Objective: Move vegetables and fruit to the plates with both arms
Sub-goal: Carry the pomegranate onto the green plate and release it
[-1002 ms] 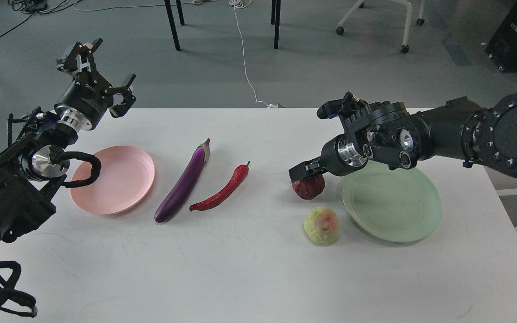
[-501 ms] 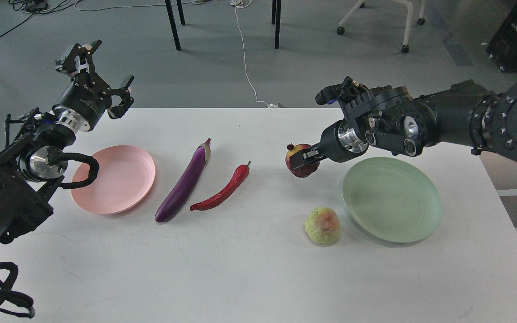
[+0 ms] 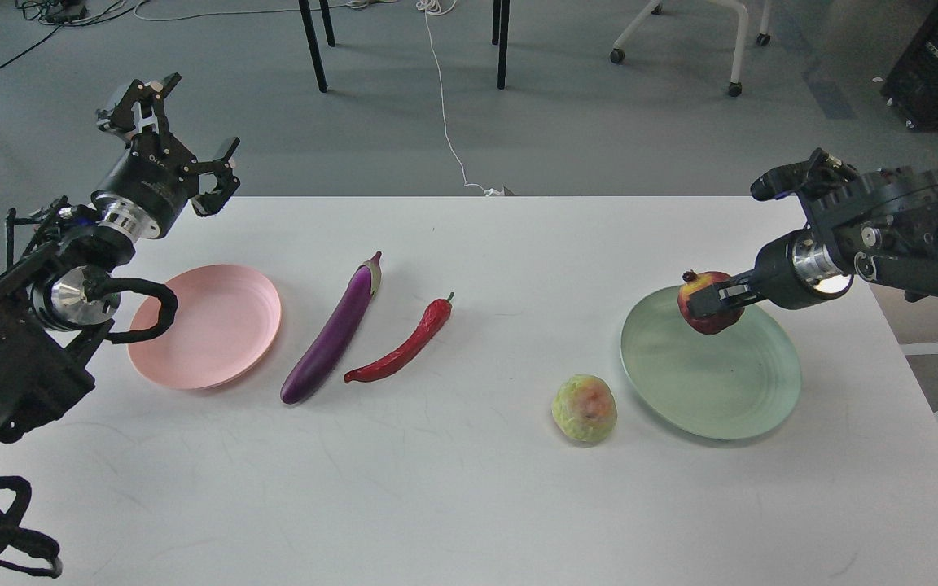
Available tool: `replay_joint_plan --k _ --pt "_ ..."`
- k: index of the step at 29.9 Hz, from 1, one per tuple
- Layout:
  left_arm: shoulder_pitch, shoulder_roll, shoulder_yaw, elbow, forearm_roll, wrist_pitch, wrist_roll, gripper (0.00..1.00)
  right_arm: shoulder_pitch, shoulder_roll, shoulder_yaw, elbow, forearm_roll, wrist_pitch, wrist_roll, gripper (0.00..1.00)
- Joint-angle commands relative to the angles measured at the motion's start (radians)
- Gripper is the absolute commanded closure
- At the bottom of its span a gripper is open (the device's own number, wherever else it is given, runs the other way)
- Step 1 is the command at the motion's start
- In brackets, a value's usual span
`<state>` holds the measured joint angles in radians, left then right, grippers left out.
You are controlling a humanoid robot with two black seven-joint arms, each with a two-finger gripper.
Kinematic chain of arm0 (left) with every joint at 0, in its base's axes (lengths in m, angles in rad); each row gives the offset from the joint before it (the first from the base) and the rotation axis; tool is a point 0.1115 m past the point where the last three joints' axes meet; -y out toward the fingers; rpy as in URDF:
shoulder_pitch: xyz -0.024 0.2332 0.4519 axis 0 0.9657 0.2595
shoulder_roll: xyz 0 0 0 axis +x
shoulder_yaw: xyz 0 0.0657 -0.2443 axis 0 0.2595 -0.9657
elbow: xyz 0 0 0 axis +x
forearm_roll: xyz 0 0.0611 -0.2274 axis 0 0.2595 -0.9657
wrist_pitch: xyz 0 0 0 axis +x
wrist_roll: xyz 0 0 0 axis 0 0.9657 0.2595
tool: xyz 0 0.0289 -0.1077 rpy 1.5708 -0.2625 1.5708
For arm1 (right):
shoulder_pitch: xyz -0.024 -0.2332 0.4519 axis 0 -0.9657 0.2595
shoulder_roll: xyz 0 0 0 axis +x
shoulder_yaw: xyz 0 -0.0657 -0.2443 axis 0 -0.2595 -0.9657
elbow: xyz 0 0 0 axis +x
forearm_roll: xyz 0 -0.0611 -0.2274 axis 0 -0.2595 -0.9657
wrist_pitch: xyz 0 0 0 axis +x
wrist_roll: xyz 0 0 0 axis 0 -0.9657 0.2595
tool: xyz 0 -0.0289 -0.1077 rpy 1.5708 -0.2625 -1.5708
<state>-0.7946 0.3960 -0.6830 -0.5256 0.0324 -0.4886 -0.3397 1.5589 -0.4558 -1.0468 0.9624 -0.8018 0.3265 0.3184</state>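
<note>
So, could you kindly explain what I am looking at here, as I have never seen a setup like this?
This single view comes from the robot's own head, looking forward and down at a white table. The two black limbs are its arms. The left gripper hangs open and empty above the table's far left corner. The right gripper is shut on a dark red pomegranate, held over the pale green plate. On the table lie a pale pink plate, a purple eggplant, a red chili pepper and a round yellow-green fruit, which sits just left of the green plate.
</note>
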Motion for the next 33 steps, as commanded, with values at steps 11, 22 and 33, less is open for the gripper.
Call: replay_joint_plan --k 11,22,33 --pt "0.002 -0.002 0.003 -0.001 0.006 0.000 -0.018 0.02 -0.030 -0.032 0.025 -0.001 -0.013 -0.015 -0.010 0.02" --pt "0.000 0.000 0.002 -0.001 -0.002 0.000 0.002 0.02 0.121 0.008 0.194 0.123 -0.023 0.095 -0.024 0.02" --pt "-0.014 0.004 -0.012 0.001 -0.006 0.000 0.031 0.02 0.142 0.273 0.189 0.233 -0.011 0.092 -0.053 0.05"
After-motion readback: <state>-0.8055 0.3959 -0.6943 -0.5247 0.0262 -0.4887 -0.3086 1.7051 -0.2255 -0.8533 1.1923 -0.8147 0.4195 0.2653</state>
